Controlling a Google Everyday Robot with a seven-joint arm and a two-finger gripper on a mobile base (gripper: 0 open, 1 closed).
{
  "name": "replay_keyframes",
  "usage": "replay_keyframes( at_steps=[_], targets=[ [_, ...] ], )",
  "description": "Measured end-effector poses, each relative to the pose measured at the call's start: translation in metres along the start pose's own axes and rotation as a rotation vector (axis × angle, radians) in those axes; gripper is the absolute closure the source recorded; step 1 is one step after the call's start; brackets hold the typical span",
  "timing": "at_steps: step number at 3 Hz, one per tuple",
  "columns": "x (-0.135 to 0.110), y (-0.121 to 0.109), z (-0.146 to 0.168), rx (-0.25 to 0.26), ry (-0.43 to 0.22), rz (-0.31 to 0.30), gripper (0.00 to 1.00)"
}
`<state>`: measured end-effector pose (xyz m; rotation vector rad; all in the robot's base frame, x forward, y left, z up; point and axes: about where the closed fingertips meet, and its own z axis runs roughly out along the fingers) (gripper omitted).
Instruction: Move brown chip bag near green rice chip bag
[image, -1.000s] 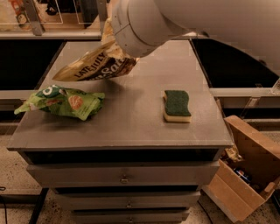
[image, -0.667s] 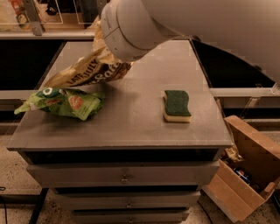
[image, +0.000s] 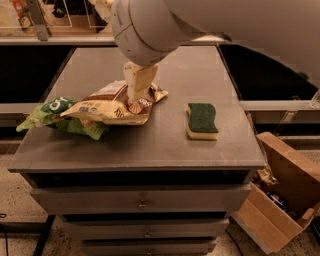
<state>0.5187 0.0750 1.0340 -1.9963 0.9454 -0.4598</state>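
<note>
The brown chip bag (image: 106, 108) lies on the grey cabinet top (image: 200, 70), left of centre. Its left end rests over the green rice chip bag (image: 52, 114), which lies wrinkled at the left edge. My gripper (image: 136, 100) comes down from the big white arm and is open above the brown bag. The arm hides the far part of the bag.
A green-topped yellow sponge (image: 201, 120) lies to the right of the bags. The cabinet has drawers (image: 142, 202) below. An open cardboard box (image: 280, 200) stands on the floor at the right. A shelf rail runs behind.
The gripper opened and let go of the brown chip bag up in the air. The bag now lies on the surface, overlapping the green bag.
</note>
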Motion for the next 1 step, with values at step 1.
replay_keyframes(
  at_steps=[1],
  targets=[
    [0.0,-0.0001,-0.0001,0.0,0.0,0.0,0.0]
  ],
)
